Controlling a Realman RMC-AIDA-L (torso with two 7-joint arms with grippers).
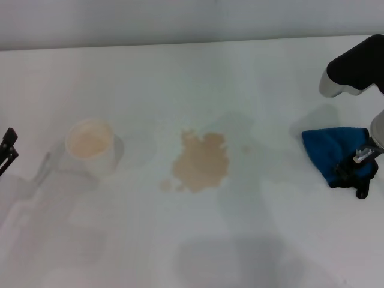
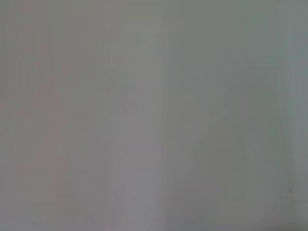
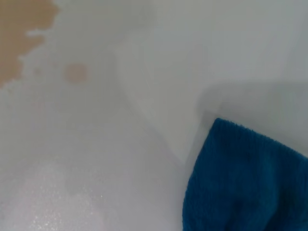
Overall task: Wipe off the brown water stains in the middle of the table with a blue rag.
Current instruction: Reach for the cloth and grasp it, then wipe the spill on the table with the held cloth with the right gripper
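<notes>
At the right edge of the surface point(image 1: 180, 78) my right gripper point(image 1: 359, 174) sits on the blue rag point(image 1: 330, 150); its jaws' state I cannot tell. Soft, light, floppy cloth: best pinched at the bunched fold. Brown stains point(image 1: 201, 161) lie mid-surface, well apart. My left gripper point(image 1: 7, 150) idles far left.

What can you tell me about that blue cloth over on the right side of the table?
The blue rag is a small, bright blue cloth that looks like soft, fuzzy terry. It lies bunched on the white table, at the robot's right, well apart from the brown water stains in the middle. Dark gripper fingers show along its near side. The right gripper sits at that near edge, over the rag; whether it has hold of the cloth cannot be made out. The rag looks clean and unstained.
</notes>
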